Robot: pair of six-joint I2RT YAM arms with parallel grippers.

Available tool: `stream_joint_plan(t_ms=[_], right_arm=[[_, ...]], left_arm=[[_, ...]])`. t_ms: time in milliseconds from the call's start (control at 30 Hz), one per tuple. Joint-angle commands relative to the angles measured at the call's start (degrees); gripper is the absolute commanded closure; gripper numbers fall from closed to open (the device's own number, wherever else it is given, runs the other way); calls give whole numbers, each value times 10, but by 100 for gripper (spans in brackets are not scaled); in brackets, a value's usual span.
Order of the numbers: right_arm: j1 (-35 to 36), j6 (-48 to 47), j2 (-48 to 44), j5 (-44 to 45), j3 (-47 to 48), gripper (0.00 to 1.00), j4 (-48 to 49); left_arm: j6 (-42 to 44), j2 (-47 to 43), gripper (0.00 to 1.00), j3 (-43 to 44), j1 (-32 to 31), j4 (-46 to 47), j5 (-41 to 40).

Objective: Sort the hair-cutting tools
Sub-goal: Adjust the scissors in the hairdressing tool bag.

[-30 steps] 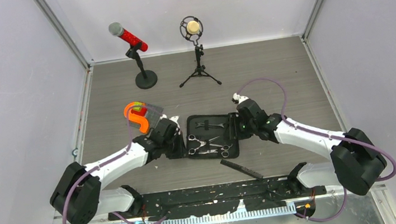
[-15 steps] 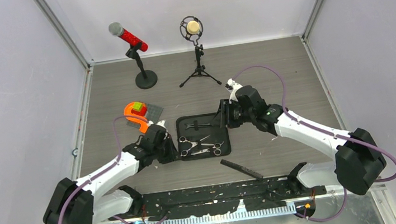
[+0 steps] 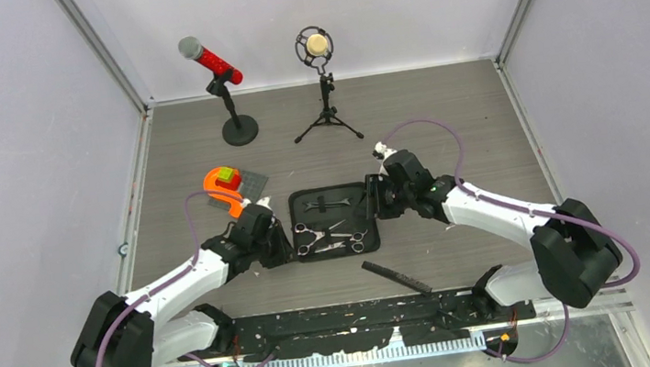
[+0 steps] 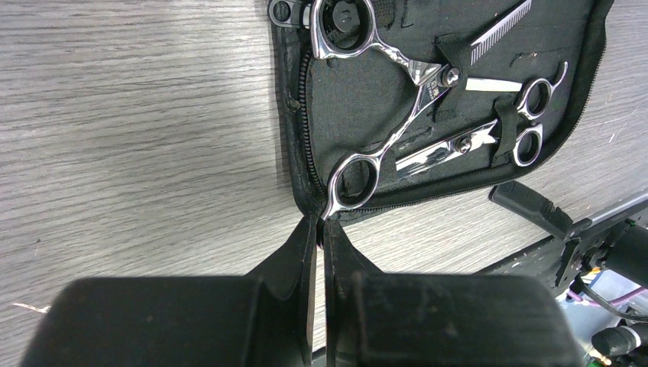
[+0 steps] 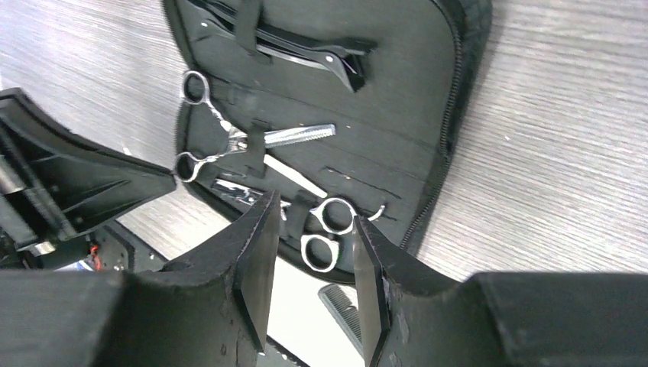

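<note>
Open black zip case (image 3: 333, 222) on the tabletop (image 3: 444, 124), with silver scissors (image 4: 386, 99) held under its straps (a black comb (image 3: 397, 277) lies outside it, nearer the arm bases). Left gripper (image 4: 318, 229): jaws pressed together, tips at the case's zip edge, beside one ring handle. Right gripper (image 5: 315, 210): jaws spread, just above another pair's rings.

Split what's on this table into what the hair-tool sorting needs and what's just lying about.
Job: large scissors; small scissors; dark strapped tool; comb; zip case (holder).

Lying about: red microphone; cream microphone; orange piece.
</note>
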Motion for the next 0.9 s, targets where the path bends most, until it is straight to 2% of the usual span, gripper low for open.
stream_joint_plan(t_ms=[0,33,233,433,767,833,867], right_arm=[[-10,-12,12,19,-4,56,17],[-16,-14,17,20,-3,49,15],[-31,-31,29,33,-7,36,10],[-32,-41,54,41,-7,33,16],[-28,-65,143,28,5,58,22],[-24,-71,152,26,4,64,21],[-22,-77,155,24,4,71,20]], left_arm=[[-18,-6,100,0,4,39,0],[-18,-6,100,1,3,38,0],[-19,-6,100,3,4,37,0],[-15,-7,100,5,4,35,4],[32,4,100,36,3,5,17],[54,10,100,48,3,-7,29],[64,14,100,55,3,-14,35]])
